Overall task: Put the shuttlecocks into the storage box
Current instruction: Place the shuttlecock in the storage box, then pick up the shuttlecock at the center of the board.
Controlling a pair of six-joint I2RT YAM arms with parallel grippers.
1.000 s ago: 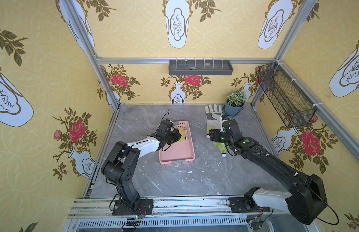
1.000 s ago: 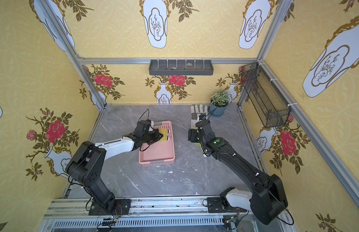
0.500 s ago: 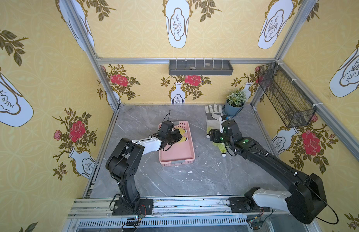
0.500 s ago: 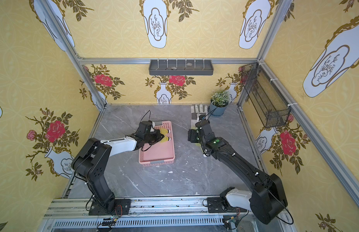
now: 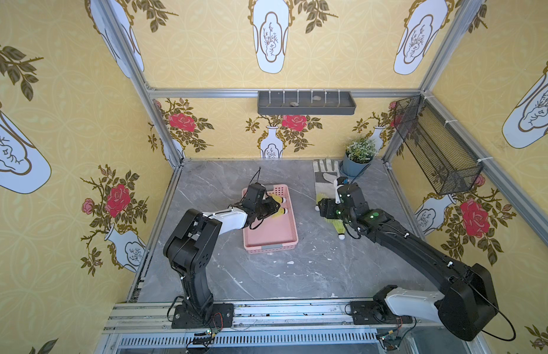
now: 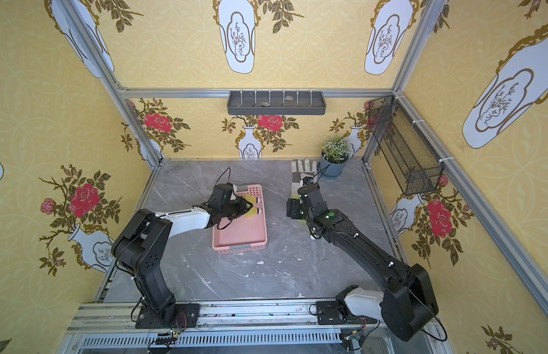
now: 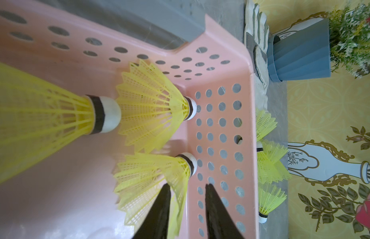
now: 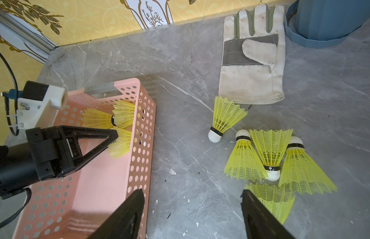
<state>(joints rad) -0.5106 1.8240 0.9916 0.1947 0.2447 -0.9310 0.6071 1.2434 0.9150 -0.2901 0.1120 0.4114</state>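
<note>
Three shuttlecocks [image 7: 151, 107] lay at the storage box's [image 7: 221, 144] far end, five on the table [image 8: 200, 62] by the glove [image 8: 252, 68]; left gripper [image 7: 186, 185] sat narrowly parted around one skirt, right gripper [image 8: 192, 191] wide and empty, so left probably needed a straight lift-out without snagging mesh.

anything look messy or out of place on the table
Small white flecks litter the table beside the storage box, like chipped debris. A work glove lies beside the loose shuttlecocks, unrelated to the sorting.
</note>
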